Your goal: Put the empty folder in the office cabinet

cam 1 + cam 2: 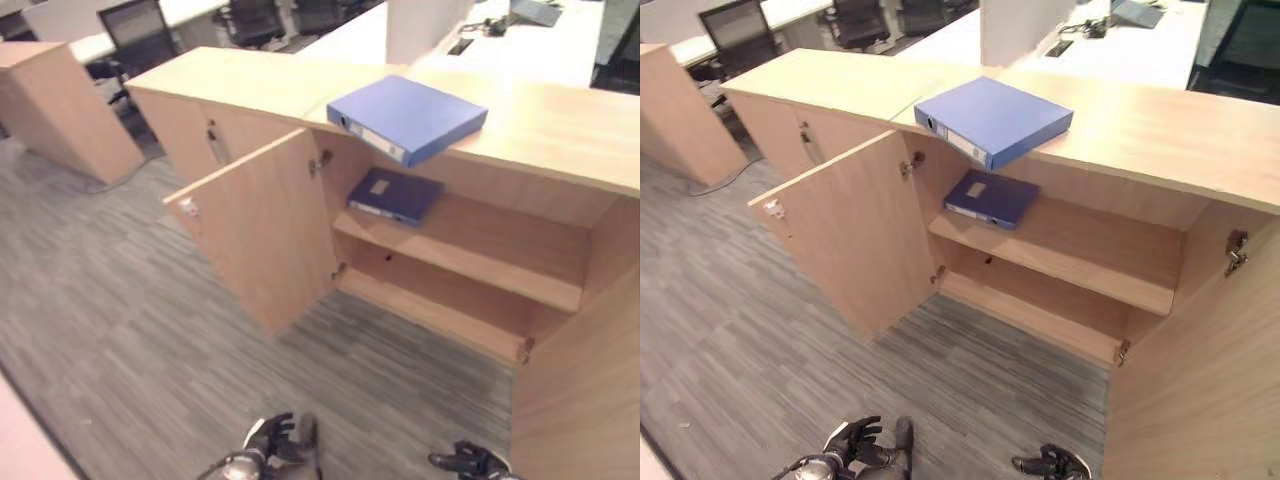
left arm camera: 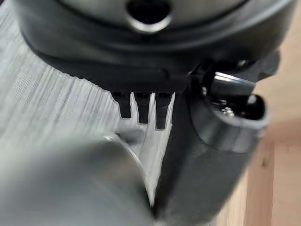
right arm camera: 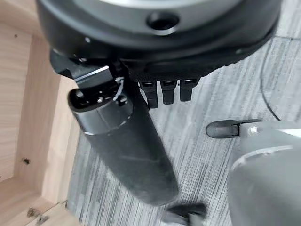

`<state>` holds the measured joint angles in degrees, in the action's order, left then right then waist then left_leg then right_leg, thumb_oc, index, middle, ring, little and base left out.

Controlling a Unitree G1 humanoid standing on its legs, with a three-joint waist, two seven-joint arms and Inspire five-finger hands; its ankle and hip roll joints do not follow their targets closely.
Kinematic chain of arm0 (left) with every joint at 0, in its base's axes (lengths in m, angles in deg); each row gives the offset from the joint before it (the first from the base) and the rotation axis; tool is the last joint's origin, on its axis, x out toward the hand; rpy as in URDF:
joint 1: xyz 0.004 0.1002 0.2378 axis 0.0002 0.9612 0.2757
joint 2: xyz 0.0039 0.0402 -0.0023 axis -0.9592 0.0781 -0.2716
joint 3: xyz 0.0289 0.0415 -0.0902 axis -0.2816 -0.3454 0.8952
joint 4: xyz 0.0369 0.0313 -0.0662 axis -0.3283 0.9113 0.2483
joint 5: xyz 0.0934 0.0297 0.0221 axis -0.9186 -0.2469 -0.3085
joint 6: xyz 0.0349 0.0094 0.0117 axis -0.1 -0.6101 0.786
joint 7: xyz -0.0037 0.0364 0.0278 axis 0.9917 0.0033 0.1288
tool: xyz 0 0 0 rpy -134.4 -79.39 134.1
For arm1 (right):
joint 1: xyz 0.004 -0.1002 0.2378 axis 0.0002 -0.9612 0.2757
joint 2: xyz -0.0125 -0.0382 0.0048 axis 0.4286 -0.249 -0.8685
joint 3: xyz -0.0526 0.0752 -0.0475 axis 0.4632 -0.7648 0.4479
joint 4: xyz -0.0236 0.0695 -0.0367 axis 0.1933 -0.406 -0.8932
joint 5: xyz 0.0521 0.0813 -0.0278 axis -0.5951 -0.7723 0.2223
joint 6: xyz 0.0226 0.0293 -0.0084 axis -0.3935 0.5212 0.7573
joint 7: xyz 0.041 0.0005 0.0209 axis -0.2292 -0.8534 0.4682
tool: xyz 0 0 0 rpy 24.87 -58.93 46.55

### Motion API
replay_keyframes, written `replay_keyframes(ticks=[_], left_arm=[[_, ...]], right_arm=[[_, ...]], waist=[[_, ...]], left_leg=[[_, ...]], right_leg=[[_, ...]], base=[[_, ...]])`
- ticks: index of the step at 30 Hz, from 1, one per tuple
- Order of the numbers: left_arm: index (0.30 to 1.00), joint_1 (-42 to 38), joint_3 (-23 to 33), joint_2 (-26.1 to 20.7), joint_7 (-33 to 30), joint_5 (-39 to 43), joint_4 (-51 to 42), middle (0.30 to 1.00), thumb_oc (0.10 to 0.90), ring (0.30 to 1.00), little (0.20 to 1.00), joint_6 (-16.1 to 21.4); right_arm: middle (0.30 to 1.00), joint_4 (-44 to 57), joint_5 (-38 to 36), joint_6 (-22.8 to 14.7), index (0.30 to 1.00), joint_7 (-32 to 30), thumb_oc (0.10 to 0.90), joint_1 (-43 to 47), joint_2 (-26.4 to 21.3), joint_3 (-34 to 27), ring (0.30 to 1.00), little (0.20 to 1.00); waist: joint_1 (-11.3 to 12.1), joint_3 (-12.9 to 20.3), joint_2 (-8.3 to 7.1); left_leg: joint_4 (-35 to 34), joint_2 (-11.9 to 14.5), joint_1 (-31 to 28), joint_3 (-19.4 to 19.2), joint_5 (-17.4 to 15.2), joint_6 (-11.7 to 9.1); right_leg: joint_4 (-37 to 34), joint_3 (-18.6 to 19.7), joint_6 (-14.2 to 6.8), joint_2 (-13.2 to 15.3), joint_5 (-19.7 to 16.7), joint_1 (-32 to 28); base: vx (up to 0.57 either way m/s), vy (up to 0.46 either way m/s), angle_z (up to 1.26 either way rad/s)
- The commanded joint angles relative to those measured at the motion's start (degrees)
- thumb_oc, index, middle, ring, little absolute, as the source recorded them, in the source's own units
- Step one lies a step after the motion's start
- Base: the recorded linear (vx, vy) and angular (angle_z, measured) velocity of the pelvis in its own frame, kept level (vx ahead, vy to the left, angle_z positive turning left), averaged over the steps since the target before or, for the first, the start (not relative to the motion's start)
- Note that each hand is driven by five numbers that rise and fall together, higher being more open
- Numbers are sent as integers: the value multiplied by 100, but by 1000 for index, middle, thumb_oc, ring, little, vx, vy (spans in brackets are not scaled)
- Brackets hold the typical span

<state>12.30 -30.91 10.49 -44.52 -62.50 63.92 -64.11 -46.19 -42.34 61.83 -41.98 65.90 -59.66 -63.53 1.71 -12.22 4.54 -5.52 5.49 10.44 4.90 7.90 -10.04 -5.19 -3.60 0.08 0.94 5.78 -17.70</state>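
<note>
A blue box folder (image 1: 407, 118) lies flat on the top of the light wooden office cabinet (image 1: 560, 130), its spine towards me and one corner jutting over the front edge. Below it, a second, darker blue folder (image 1: 393, 194) lies flat at the left end of the cabinet's upper shelf (image 1: 480, 255). Both cabinet doors stand open. My left hand (image 1: 268, 445) hangs low over the carpet with its fingers relaxed and holds nothing. My right hand (image 1: 468, 462) hangs likewise, open and empty, near the right door. In its wrist view, the right hand's thumb (image 3: 122, 146) stands straight out.
The left door (image 1: 260, 235) swings out towards me over the grey carpet; the right door (image 1: 580, 390) stands close at my right. A separate wooden unit (image 1: 60, 105) stands far left. Office chairs (image 1: 140, 35) and white desks (image 1: 500, 45) lie behind the cabinet.
</note>
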Motion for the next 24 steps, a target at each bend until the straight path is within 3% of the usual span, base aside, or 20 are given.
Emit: replay_keyframes(ticks=[1, 3, 4, 5, 6, 9, 12, 13, 14, 15, 16, 18, 19, 22, 23, 24], left_arm=[[900, 155, -172, -207, -183, -128, 295, 900, 800, 900, 900, -20], [900, 214, -106, -217, -198, -155, 351, 900, 800, 900, 900, -30], [900, 331, -27, -222, -189, -225, 431, 900, 800, 900, 900, -48], [900, 336, -28, -224, -190, -226, 432, 900, 800, 900, 900, -48], [900, 385, -11, -233, -192, -267, 457, 900, 800, 900, 900, -41], [900, 447, -2, -289, -221, -304, 476, 900, 800, 900, 900, -46], [900, 366, -12, -431, -259, -323, 380, 900, 800, 900, 900, -31], [900, 254, -30, -499, -284, -274, 239, 900, 800, 900, 900, -16], [900, 204, -24, -522, -297, -217, 171, 900, 800, 900, 900, 5], [900, 204, -23, -523, -296, -216, 170, 900, 800, 900, 900, 4], [900, 142, -28, -534, -312, -178, 86, 900, 800, 900, 900, 16], [900, 35, -78, -558, -316, -116, -15, 900, 800, 900, 900, 19], [900, 12, -80, -562, -331, -122, -5, 900, 800, 900, 900, 11], [900, 3, -89, -510, -312, -78, 18, 900, 800, 900, 900, 3], [900, 9, -83, -496, -304, -112, 61, 900, 800, 900, 900, 0], [900, 34, -91, -508, -301, -159, 79, 900, 800, 900, 900, -1]], right_arm=[[900, 140, 361, -204, 900, -29, 800, 235, -70, -107, 900, 900], [900, 131, 429, -197, 900, -26, 800, 240, -50, -84, 900, 900], [900, 140, 515, -165, 900, 11, 800, 236, 2, -48, 900, 900], [900, 141, 516, -164, 900, 12, 800, 231, 3, -47, 900, 900], [900, 183, 542, -175, 900, 28, 800, 194, 42, -40, 900, 900], [900, 283, 538, -158, 900, 80, 800, 168, 120, 2, 900, 900], [900, 350, 456, -173, 900, 102, 800, 186, 248, -4, 900, 900], [900, 433, 421, -185, 900, 125, 800, 245, 306, 59, 900, 900], [900, 473, 418, -194, 900, 128, 800, 263, 314, 83, 900, 900], [900, 473, 418, -193, 900, 127, 800, 264, 315, 84, 900, 900], [900, 514, 415, -197, 900, 122, 800, 288, 322, 91, 900, 900], [900, 558, 456, -180, 900, 107, 800, 336, 361, 98, 900, 900], [900, 517, 452, -187, 900, 90, 800, 353, 406, 76, 900, 900], [900, 535, 416, -200, 900, 68, 800, 349, 425, 66, 900, 900], [900, 567, 447, -197, 900, 46, 800, 332, 412, 83, 900, 900], [900, 570, 466, -197, 900, 37, 800, 315, 409, 98, 900, 900]], waist=[[369, -213, -162], [435, -174, -195], [567, -46, -162], [548, -54, -217], [628, 50, -185], [744, 167, -308], [700, 333, -627], [675, 381, -711], [646, 361, -695], [651, 360, -699], [618, 334, -661], [565, 239, -494], [464, 168, -335], [358, 78, -271], [319, 55, -215], [289, 25, -236]], left_leg=[[53, -129, 552, -420, 160, 315], [61, -138, 639, -561, 192, 339], [84, -68, 578, -616, 305, 381], [105, -128, 558, -624, 254, 382], [139, -55, 514, -427, 416, 378], [449, -90, 541, -52, 611, 378], [686, -275, 453, -427, 365, 581], [601, -369, 278, -599, 169, 741], [541, -399, 151, -625, 93, 814], [535, -400, 147, -633, 94, 815], [433, -429, -33, -666, 23, 884], [235, -467, -424, -721, -133, 1057], [109, -427, -772, -790, -287, 1130], [52, -509, -1066, -789, -424, 1162], [52, -503, -1255, -859, -598, 1136], [52, -511, -1332, -850, -652, 1109]], right_leg=[[651, 344, -205, -31, 679, 25], [646, 536, -210, -54, 780, -139], [670, 896, -240, -86, 846, -245], [692, 868, -240, -31, 905, -271], [668, 1064, -263, -54, 886, -342], [844, 1363, -411, 146, 865, -409], [1295, 1454, -784, 519, 178, -171], [1811, 1445, -1100, 568, -462, 155], [2172, 1419, -1245, 544, -774, 361], [2187, 1426, -1245, 547, -766, 369], [2589, 1338, -1379, 519, -1036, 569], [3396, 708, -1456, 608, -1581, 1095], [3913, 262, -1478, 611, -1567, 1423], [4029, -101, -1413, 713, -1386, 1760], [3553, -588, -1234, 925, -1012, 2102], [3239, -813, -1169, 1058, -851, 2082]], base=[[448, -3, -96], [423, 113, -90], [510, 158, -114], [517, 197, -137], [358, 147, -137], [475, 251, -95], [442, 266, -36], [370, 247, -42], [245, 183, -48], [170, 152, -33], [176, 179, -14], [276, 322, -13], [303, 373, -29], [212, 180, -8], [325, 99, -9], [265, 41, -10]])
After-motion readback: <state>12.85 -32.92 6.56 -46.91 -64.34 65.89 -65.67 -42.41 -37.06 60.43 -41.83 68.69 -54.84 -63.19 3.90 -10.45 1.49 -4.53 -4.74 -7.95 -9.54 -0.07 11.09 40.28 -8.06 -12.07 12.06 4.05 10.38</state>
